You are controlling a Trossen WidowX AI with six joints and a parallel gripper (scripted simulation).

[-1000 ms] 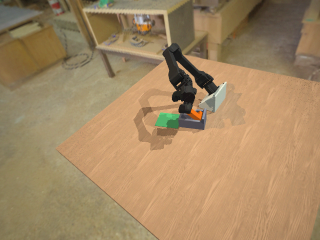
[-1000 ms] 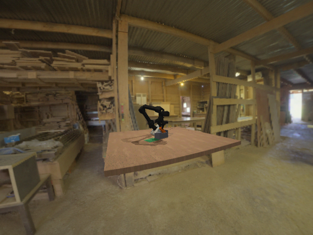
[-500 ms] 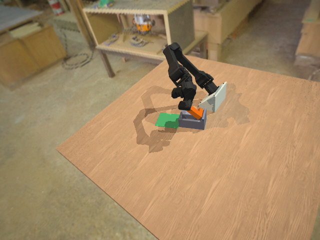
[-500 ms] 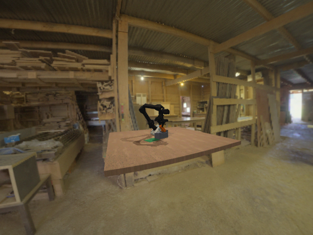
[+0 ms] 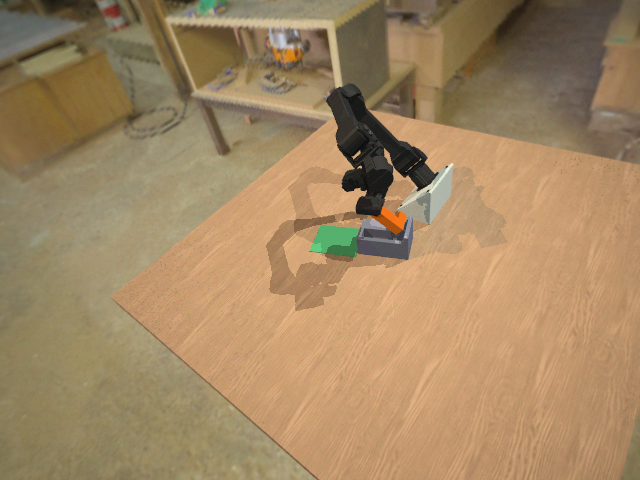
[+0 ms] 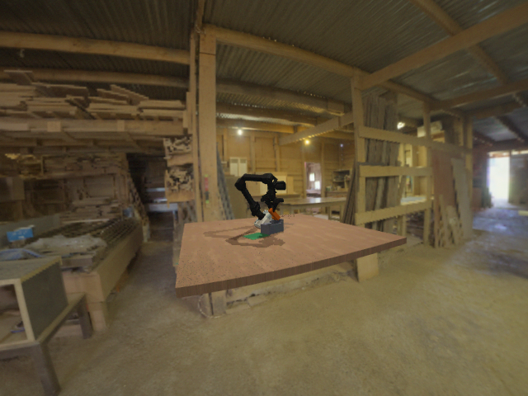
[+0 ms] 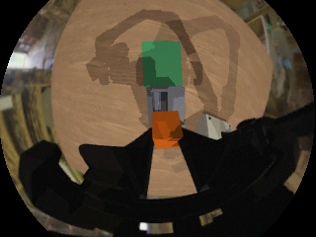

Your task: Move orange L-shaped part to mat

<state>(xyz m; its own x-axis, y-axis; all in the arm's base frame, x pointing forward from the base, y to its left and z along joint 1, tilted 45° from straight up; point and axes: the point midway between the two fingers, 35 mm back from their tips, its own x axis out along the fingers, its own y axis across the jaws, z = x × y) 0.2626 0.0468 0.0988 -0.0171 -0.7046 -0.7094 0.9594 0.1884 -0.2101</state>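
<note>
The orange L-shaped part is steeply tilted, its L-shaped end low and its other end raised. My gripper is shut on the raised end. The part appears out of the pocket and just above the grey tray; whether its low end touches the tray cannot be told. Part of the tray's pocket shows empty. The green mat lies flat beside the tray with nothing on it. The fingertips are partly hidden in the top and exterior views.
The pale wedge-shaped arm base stands close to the tray. The arm arches above the tray and casts shadows over the mat and wooden table.
</note>
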